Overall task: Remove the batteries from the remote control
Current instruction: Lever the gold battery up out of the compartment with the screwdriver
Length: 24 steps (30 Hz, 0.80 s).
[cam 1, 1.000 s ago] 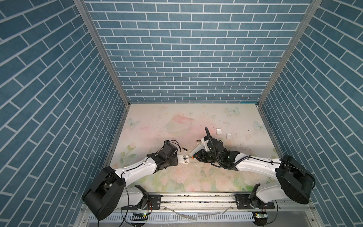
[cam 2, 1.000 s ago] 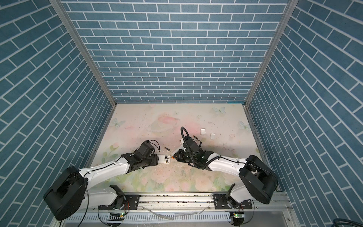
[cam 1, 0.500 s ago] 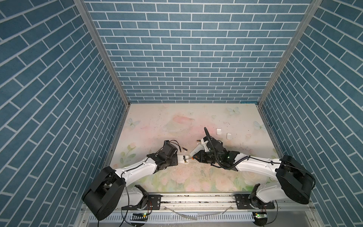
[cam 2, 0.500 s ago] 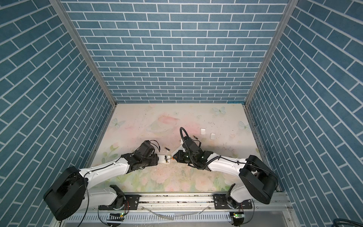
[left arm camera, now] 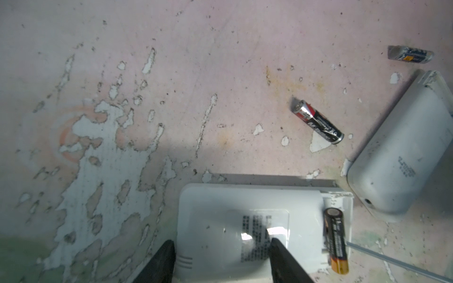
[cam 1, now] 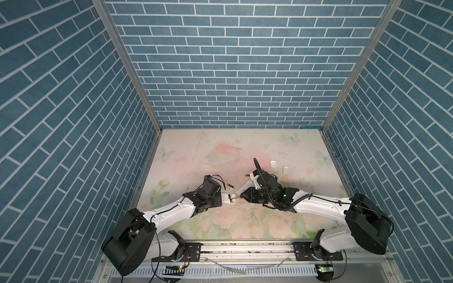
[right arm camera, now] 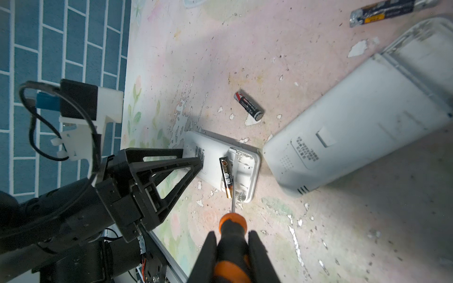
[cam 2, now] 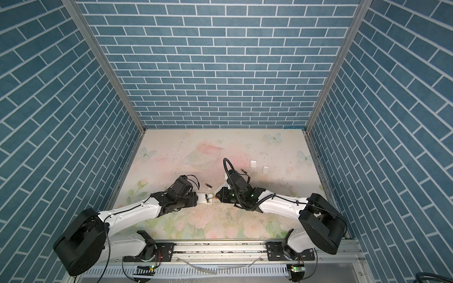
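My left gripper (left arm camera: 221,247) is shut on the small white remote control (left arm camera: 245,215), one finger at its end and the other on its back. In both top views it lies at centre (cam 1: 229,198) (cam 2: 206,198). One of the batteries (left arm camera: 335,241), black with a gold end, lies pried up out of its slot at the edge of the open compartment (right arm camera: 241,171). My right gripper (right arm camera: 231,247) is shut on an orange-and-black screwdriver (right arm camera: 231,227), its tip at that battery (right arm camera: 226,177). A black-red battery (left arm camera: 317,121) (right arm camera: 249,105) lies loose behind the remote. A darker battery (left arm camera: 410,55) (right arm camera: 382,11) lies farther off.
A larger white remote (left arm camera: 404,152) (right arm camera: 355,117) lies face down close beside the small one, under my right arm in a top view (cam 1: 247,186). Two white covers (cam 1: 273,163) (cam 1: 285,169) lie at the back right. Blue brick walls enclose the table; a rail (cam 1: 245,247) runs along the front.
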### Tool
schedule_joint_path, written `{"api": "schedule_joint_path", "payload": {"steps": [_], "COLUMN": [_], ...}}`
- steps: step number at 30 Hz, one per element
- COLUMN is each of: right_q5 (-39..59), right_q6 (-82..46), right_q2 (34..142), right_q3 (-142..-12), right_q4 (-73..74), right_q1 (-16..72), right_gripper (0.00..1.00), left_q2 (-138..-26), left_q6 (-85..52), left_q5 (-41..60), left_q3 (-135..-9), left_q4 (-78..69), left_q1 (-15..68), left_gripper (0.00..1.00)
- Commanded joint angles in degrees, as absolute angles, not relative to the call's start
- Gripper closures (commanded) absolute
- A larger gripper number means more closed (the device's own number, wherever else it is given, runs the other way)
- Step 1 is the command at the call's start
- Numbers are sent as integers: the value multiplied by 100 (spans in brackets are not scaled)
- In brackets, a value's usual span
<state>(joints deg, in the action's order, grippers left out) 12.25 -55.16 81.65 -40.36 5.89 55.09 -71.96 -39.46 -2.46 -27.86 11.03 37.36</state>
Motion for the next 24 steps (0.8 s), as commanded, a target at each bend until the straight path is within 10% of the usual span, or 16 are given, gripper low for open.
{"api": "schedule_joint_path", "payload": {"steps": [1, 24], "right_q5": [1504, 1380], "right_q6": [-5449, -5414], "right_q2": [7983, 7831], "right_q3": [-4359, -4380], "right_q4": [855, 624], "right_q1": [5645, 5721], "right_gripper": [100, 100], "left_q2": [-7273, -7174], "left_q6": [-3946, -4007], "left_q5": [-259, -272], "left_q3": [-2566, -2456], "left_q4": [1545, 1493], "left_q1": [3735, 3736], "left_gripper": [38, 38]}}
